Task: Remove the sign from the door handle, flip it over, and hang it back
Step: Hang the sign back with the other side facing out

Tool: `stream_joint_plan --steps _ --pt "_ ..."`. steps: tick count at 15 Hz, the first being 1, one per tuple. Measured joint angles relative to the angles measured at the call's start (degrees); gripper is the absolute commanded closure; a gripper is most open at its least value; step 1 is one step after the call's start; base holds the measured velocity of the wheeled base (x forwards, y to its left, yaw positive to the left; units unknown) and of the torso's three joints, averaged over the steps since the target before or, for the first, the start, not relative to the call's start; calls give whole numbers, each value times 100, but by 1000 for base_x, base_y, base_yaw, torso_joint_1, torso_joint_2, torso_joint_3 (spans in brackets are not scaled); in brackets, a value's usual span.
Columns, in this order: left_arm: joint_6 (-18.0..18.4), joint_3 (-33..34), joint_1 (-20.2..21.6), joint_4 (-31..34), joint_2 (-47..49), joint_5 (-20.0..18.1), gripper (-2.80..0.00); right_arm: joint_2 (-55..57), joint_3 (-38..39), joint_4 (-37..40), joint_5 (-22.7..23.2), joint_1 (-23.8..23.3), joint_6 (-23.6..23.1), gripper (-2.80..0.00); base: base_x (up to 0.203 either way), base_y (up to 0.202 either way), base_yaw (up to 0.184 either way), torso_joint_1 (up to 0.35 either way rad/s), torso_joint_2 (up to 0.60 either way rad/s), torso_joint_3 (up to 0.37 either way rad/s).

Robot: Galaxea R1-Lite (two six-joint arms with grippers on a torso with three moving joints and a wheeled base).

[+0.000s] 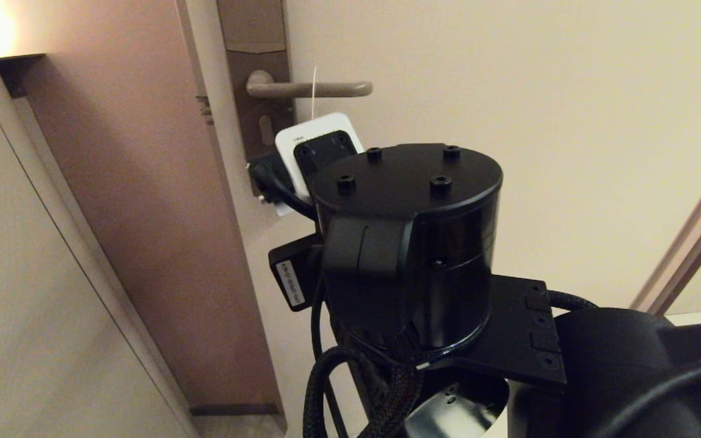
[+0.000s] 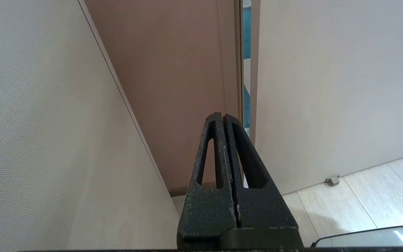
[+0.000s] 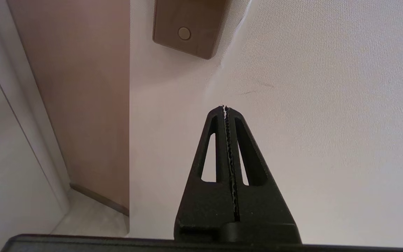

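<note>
1. The handle (image 1: pixel 311 89) is a slim, rounded rod of matte bronze-grey metal. It lies level in the upper middle of the head view, on a tall brown lock plate (image 1: pixel 259 55).
2. The sign (image 1: pixel 314 79) shows only edge-on, as a thin white upright line crossing the handle. Its faces and its oval hole cannot be seen, so I cannot tell whether it is around the handle or just in front of it.
3. The right pincer (image 3: pixel 224 106) has two black, grainy, tapered fingers with long slots and toothed inner faces. They are pressed together on a sliver of white at their tips, which reads as the sign's edge.
4. In the right wrist view the pincer points at the pale, finely textured door (image 3: pixel 327 105). The plate's lower end, with a small round button, sits in the upper middle of that frame.
5. The right arm (image 1: pixel 408 243) fills the centre of the head view as a smooth black cylinder with four screw heads on its cap and braided cables below.
6. The left pincer (image 2: pixel 222 114) is pressed together on nothing. It hangs low, facing the narrow gap at the door's edge.
</note>
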Motion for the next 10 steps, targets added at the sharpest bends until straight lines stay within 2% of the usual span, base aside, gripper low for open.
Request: stream_joint_plan --steps 6,10 --pt "2 0 1 0 0 -1 0 -132 90 -17 1 48 7 0 0 0 0 0 0 0" --pt "2 0 1 0 0 -3 0 -81 26 -341 2 -59 -24 0 0 0 0 0 0 0"
